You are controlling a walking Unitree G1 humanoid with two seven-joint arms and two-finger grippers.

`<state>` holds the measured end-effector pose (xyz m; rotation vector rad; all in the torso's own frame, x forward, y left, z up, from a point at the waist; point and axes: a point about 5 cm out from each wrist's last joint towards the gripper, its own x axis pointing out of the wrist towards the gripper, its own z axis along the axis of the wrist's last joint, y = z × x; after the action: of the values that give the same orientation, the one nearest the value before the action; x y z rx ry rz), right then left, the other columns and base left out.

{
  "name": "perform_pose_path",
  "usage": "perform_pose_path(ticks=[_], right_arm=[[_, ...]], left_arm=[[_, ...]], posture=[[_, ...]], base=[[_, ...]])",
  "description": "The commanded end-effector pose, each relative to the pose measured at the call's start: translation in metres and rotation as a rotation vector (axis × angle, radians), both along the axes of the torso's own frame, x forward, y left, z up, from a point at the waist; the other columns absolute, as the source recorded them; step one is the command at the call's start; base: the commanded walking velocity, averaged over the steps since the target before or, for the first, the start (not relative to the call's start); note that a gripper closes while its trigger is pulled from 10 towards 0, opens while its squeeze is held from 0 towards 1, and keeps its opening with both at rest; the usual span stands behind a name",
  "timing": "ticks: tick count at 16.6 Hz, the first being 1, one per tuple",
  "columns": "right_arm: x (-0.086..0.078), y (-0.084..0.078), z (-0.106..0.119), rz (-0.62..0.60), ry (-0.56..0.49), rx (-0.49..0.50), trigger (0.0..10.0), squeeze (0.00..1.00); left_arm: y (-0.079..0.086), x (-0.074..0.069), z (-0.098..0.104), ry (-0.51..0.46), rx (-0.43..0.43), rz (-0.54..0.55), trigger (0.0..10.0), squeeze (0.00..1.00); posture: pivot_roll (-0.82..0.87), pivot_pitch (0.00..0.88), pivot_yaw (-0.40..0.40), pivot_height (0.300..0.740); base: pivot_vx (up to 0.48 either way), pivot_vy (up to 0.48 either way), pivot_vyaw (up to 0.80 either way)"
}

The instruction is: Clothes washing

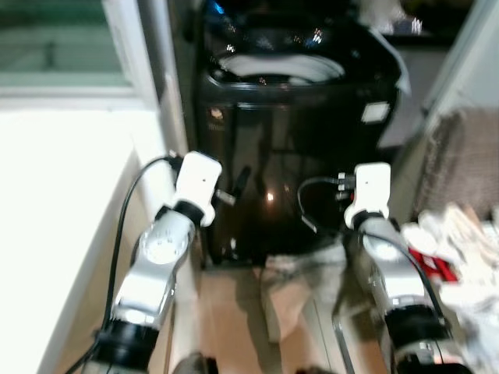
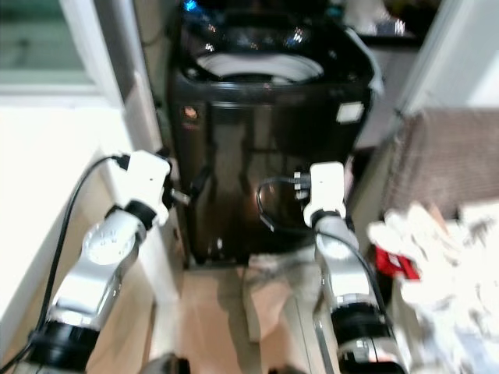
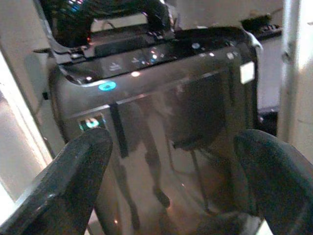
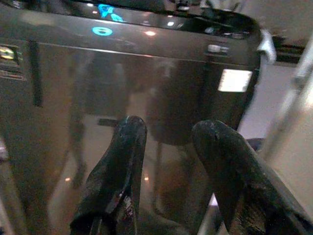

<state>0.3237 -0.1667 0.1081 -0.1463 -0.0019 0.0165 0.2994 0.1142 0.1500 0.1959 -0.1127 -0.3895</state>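
A glossy black top-loading washing machine point(image 1: 296, 132) stands straight ahead with its lid up, and the pale rim of its drum point(image 1: 281, 68) shows at the top. Both arms are raised toward its front panel. In the left wrist view my left gripper point(image 3: 171, 142) is open wide, its fingers point(image 3: 73, 176) framing the machine's front and lit control strip point(image 3: 107, 86). In the right wrist view my right gripper point(image 4: 168, 132) is open a little with nothing between its fingers point(image 4: 122, 161), pointing at the same panel point(image 4: 146, 88).
A pile of white and red clothes point(image 1: 448, 245) lies at the right. A brown towel point(image 1: 460, 160) hangs behind it. A pale cloth point(image 1: 300, 284) lies on the floor at the machine's foot. A white wall and window ledge point(image 1: 70, 195) close the left side.
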Motion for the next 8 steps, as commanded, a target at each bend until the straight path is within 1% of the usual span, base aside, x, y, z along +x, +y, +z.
perform_pose_path(ticks=[1,2,3,4,6,7,8], right_arm=[[0.0018,-0.0024,0.0068,-0.008,-0.029,-0.013,10.0,0.0],[0.0015,-0.0041,0.0065,-0.014,-0.029,-0.013,10.0,0.0],[0.0013,-0.004,0.0061,-0.014,-0.028,-0.014,10.0,0.0],[0.0011,-0.0034,0.0061,-0.02,-0.034,-0.048,10.0,0.0],[0.002,-0.0016,0.0103,-0.018,-0.065,-0.048,10.0,0.0],[0.0023,0.0005,0.0138,0.0,-0.086,-0.067,10.0,0.0],[0.0021,0.0011,0.0152,0.004,-0.097,-0.077,10.0,0.0]], left_arm=[[-0.0009,0.0012,-0.0014,0.012,0.0,-0.009,10.0,0.0],[-0.0013,0.0014,-0.002,0.01,0.008,-0.008,10.0,0.0],[-0.0018,0.0013,-0.0022,0.007,0.014,-0.008,10.0,0.0],[-0.0028,0.0016,-0.0026,-0.004,0.041,-0.008,10.0,0.0],[-0.0041,0.0017,-0.0036,0.001,0.044,-0.017,10.0,0.0],[-0.0049,-0.0002,-0.0036,-0.024,0.098,-0.042,10.0,0.0],[-0.006,-0.0017,-0.0037,-0.054,0.162,-0.053,10.0,0.0]], posture=[[-0.07,0.0,0.001,0.645],[-0.07,0.0,0.001,0.63],[-0.07,0.0,0.001,0.625],[-0.07,0.0,0.001,0.61],[-0.08,0.0,0.003,0.605],[-0.08,0.0,0.004,0.605],[-0.08,0.0,0.004,0.605]], base=[[0.0,0.0,0.0],[0.0,0.0,0.0],[0.0,0.0,0.0],[0.0,0.0,0.0],[0.0,0.0,0.0],[0.0,-0.42,0.0],[0.307,-0.368,0.0]])
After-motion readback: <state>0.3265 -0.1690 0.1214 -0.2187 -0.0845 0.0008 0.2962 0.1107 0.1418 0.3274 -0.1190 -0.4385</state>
